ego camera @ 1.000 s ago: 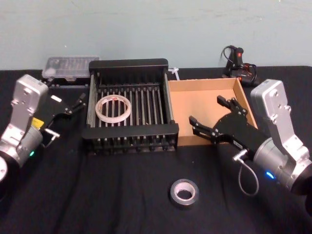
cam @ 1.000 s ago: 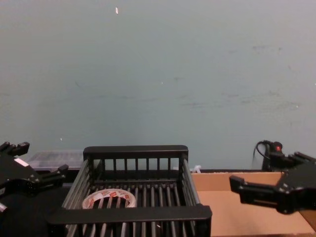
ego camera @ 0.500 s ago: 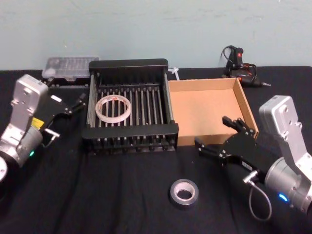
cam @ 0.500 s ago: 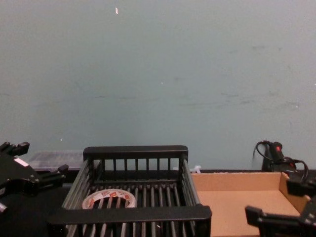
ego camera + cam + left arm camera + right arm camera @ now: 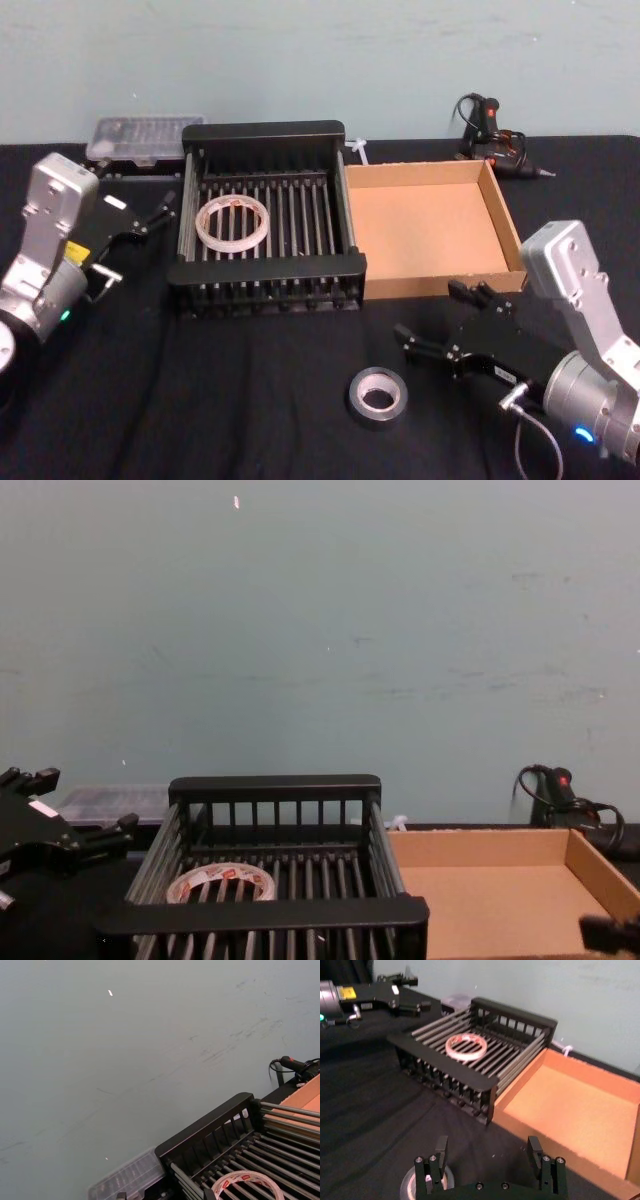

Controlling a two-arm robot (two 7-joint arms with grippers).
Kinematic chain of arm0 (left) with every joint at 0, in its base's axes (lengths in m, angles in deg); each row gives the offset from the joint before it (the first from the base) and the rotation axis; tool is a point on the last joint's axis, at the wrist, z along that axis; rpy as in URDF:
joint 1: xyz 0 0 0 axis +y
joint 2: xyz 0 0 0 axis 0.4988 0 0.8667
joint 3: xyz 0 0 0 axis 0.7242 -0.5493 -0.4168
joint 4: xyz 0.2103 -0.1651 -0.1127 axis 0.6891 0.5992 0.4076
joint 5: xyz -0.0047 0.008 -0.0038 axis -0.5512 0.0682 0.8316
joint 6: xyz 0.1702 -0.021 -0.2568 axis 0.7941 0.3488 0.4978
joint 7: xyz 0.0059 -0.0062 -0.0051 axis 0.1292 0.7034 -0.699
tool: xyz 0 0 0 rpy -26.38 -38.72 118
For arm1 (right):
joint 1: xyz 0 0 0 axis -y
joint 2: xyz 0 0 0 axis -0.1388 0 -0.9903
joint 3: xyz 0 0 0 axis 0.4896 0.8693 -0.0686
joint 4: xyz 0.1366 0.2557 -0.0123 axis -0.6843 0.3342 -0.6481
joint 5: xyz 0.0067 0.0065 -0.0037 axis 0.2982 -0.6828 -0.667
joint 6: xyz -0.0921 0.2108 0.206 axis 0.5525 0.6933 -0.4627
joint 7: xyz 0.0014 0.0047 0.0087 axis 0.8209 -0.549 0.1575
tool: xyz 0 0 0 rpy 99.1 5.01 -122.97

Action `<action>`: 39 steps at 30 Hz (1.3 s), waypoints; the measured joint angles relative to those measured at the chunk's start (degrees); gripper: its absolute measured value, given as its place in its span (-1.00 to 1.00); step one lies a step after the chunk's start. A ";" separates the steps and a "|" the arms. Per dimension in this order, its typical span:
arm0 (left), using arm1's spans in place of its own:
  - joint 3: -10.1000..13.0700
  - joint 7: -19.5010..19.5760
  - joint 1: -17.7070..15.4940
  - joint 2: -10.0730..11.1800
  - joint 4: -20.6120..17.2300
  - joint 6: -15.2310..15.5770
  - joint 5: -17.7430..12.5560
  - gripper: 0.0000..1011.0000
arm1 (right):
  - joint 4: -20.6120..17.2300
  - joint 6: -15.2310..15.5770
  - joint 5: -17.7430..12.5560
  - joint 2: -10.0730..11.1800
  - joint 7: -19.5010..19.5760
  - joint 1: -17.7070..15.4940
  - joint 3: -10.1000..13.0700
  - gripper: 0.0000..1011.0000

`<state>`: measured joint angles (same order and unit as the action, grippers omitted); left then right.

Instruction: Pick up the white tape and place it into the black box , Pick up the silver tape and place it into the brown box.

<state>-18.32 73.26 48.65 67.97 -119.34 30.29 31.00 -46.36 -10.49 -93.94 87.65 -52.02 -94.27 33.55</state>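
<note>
The white tape (image 5: 233, 222) (image 5: 466, 1046) (image 5: 220, 883) (image 5: 245, 1182) lies flat on the slatted bottom of the black box (image 5: 265, 268) (image 5: 442, 1067) (image 5: 275, 788) (image 5: 205, 1132). On the black table in front of the boxes the silver tape (image 5: 378, 397) (image 5: 409, 1185) lies flat, partly hidden in the right wrist view behind a finger. My right gripper (image 5: 428, 313) (image 5: 488, 1160) hovers open just right of it, holding nothing. To the right of the black box sits the brown box (image 5: 425, 230) (image 5: 570, 1110) (image 5: 480, 895). Left of the black box my left gripper (image 5: 155, 215) (image 5: 407, 995) (image 5: 70, 840) stays open and idle.
A clear plastic case (image 5: 140, 135) stands at the back left behind the black box. At the back right, behind the brown box, a black tool with cables (image 5: 490, 130) (image 5: 555, 790) rests on the table. A teal wall closes off the far side.
My right gripper has come back from above the brown box, toward me and lower, ending beside the silver tape. The left arm and both tapes have not moved.
</note>
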 joint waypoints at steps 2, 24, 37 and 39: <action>0.00 0.00 0.00 0.00 0.00 0.00 0.00 0.98 | 0.22 0.85 -0.16 0.23 -0.01 -0.02 -0.43 0.98; 0.00 0.00 0.00 0.00 0.00 0.00 0.00 0.98 | 3.35 8.16 -0.69 2.07 -1.59 2.97 -4.67 0.98; 0.00 0.00 0.00 0.00 0.00 0.00 0.00 0.98 | 6.67 8.01 0.09 1.15 -1.66 5.34 -6.37 0.98; 0.00 0.00 0.00 0.00 0.00 0.00 0.00 0.98 | 7.26 7.94 0.34 0.98 -1.66 5.81 -6.70 0.98</action>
<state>-18.32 73.26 48.65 67.97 -119.34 30.29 30.99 -39.10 -2.55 -93.61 88.64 -53.69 -88.46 26.85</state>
